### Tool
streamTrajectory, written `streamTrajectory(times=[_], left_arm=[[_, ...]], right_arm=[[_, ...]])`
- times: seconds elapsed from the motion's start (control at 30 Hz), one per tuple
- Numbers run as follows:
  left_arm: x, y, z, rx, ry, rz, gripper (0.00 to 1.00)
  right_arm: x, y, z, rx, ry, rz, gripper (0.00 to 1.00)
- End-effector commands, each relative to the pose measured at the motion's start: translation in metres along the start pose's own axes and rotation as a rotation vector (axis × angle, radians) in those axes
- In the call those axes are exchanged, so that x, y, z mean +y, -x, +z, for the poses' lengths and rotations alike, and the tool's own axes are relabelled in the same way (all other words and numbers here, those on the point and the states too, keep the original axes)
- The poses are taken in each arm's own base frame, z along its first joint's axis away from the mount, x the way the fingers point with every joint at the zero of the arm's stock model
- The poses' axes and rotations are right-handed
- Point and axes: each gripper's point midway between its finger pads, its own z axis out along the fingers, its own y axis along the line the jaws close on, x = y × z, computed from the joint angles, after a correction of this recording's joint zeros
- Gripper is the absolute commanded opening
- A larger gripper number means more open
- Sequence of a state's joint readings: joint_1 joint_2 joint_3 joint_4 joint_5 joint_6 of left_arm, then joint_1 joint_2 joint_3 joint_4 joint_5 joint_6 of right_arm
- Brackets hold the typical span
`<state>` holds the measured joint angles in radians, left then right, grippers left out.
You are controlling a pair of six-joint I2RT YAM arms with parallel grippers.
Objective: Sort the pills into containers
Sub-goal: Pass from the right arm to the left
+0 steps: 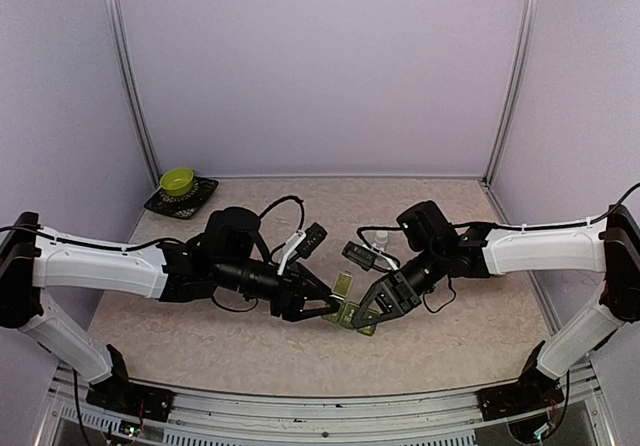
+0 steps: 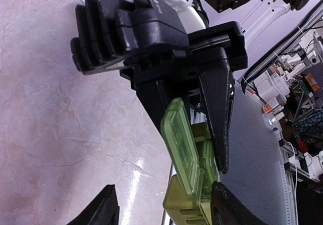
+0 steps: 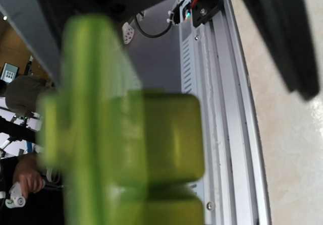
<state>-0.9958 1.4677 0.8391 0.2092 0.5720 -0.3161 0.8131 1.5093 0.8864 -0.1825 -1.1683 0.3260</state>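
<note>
The containers are held well above mid-table, near its front edge, the walls well apart from both arms. The right gripper pinches the strip, one lid standing up. The left gripper is spread, the strip between its fingers.

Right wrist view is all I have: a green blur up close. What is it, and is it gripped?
Observer: It's the green container strip. The right gripper is shut on it.
Operator: Lids?
Observer: One lid stands open, nearly upright. The left wrist view shows it sharply.
Operator: Left side?
Observer: The left gripper is open, its fingers on either side of the strip's end. I can't tell if they touch it.
</note>
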Motion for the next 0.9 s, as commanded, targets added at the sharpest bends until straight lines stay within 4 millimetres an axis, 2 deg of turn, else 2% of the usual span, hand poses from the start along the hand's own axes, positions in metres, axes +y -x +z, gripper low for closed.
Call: streamTrajectory(times=[0.0, 0.33, 0.37, 0.5, 0.57, 0.87], left_arm=[[-0.010, 0.008, 0.006, -0.005, -0.064, 0.003, 0.56], [-0.007, 0.005, 0.011, 0.010, -0.099, -0.035, 0.39], [-0.007, 0.004, 0.011, 0.010, -0.103, -0.035, 0.39], [-0.008, 0.004, 0.013, 0.008, -0.118, -0.055, 0.53], [-0.009, 0.004, 0.013, 0.007, -0.129, -0.063, 0.56], [-0.011, -0.003, 0.019, 0.028, -0.163, -0.088, 0.54]], right_arm=[[-0.002, 0.008, -0.003, -0.009, -0.027, -0.024, 0.11], [-0.008, 0.008, -0.004, -0.006, -0.051, -0.019, 0.12], [-0.008, 0.008, -0.004, -0.007, -0.054, -0.018, 0.12], [-0.012, 0.008, -0.004, -0.005, -0.068, -0.018, 0.12], [-0.012, 0.008, -0.004, -0.003, -0.072, -0.018, 0.12], [-0.012, 0.009, -0.005, -0.005, -0.083, -0.022, 0.12]])
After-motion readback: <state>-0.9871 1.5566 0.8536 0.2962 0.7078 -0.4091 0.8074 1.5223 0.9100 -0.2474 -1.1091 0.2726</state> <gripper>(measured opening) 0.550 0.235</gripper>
